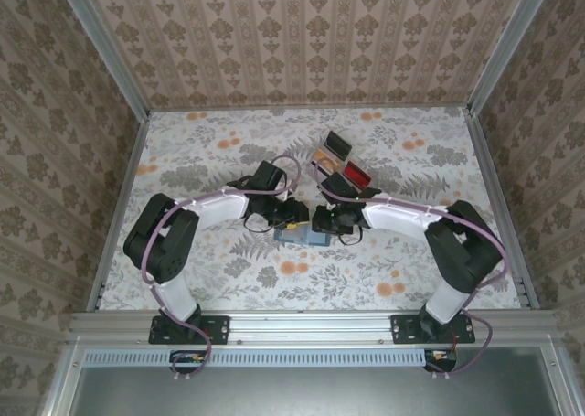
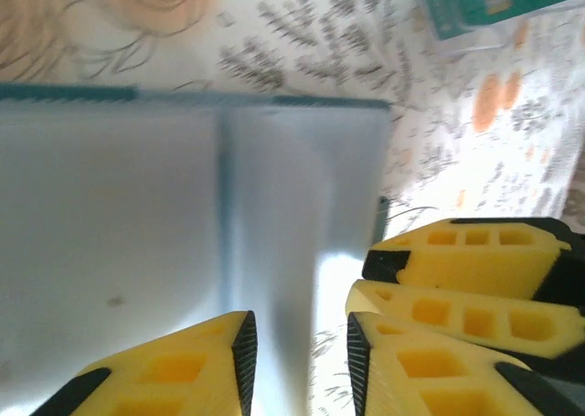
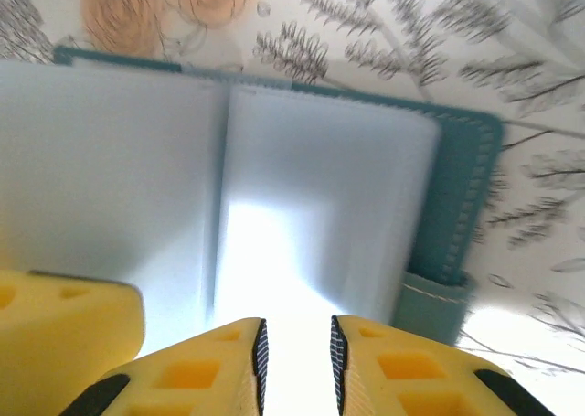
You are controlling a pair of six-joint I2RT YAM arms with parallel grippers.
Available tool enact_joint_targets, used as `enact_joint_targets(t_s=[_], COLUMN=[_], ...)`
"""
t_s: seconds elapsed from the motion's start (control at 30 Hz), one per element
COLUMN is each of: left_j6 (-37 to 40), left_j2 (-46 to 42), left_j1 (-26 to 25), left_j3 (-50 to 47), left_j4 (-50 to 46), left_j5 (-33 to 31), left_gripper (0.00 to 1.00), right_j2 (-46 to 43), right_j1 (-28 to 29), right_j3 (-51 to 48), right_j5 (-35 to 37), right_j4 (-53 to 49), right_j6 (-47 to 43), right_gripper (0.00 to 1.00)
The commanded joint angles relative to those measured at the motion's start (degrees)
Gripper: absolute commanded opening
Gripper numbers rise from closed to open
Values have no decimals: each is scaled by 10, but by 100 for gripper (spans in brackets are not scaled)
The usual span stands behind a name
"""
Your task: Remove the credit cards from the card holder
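The left tool (image 2: 300, 336), jaws slightly apart, straddles the pale inner page edge of the open card holder (image 2: 137, 233). Ahead and right, a teal card (image 2: 494, 0) lies in the clear plastic tray.

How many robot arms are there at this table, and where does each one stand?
2. The left arm reaches in from the left side and the right arm from the right side; both meet at the open card holder mid-table.

The open teal-blue folding card holder (image 1: 300, 237) lies flat near the middle of the floral-patterned worktop (image 1: 210, 160). Over it the left pincer (image 1: 285, 220) and right pincer (image 1: 324, 220) stand side by side, close together. Behind them sits a clear plastic compartment tray (image 1: 340, 160). A flat green card (image 2: 484, 0) lies beyond the holder, apart from it.
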Motion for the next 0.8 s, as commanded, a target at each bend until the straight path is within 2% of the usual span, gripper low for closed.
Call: enact_joint_targets(t_s=[0.0,0.23,0.47,0.77], left_j6=[-11,-8,-1,7], left_j2=[19,40,26,-53], left_j1=[-4,-23,-15,40], left_j3=[6,35,31,-25], left_j4=[53,50,18,-9], left_j5=[49,53,41,27], left_gripper=[37,40,49,50], right_j2=[-45,-118,-132,-44], right_j1=[-9,-31,-31,8], right_j3=[-22,-76,-68,3], right_j5=[58,106,66,2], right_j4=[7,12,35,23], right_j6=[18,48,20,-10], right_gripper=[29,30,31,34])
